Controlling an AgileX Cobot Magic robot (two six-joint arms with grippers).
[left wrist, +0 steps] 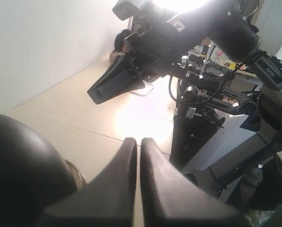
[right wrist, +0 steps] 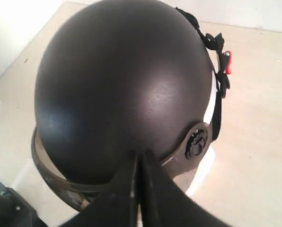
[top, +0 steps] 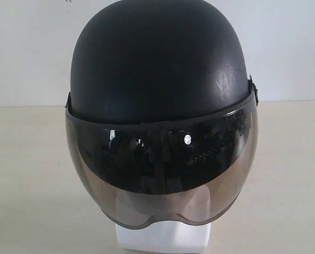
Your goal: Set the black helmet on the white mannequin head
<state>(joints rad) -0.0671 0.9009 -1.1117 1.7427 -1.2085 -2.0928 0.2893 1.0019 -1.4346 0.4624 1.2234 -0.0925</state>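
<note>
The black helmet (top: 157,58) sits upright over the white mannequin head (top: 163,238); only the white neck base shows below the smoky visor (top: 163,174), with the chin dim behind it. Only a dark gripper tip shows in the top right corner of the exterior view. In the right wrist view the helmet's dome (right wrist: 127,80) fills much of the frame. My right gripper (right wrist: 140,158) is shut and empty, its tips close above the shell near the visor pivot (right wrist: 196,144). In the left wrist view my left gripper (left wrist: 138,142) is shut on nothing, beside the helmet's curve (left wrist: 22,165).
The tan tabletop (top: 30,174) runs around the head to a white wall (top: 30,47). The left wrist view shows the other arm (left wrist: 193,28) overhead and the robot's base (left wrist: 212,137) beyond the table. A red strap clip (right wrist: 227,61) hangs at the helmet's side.
</note>
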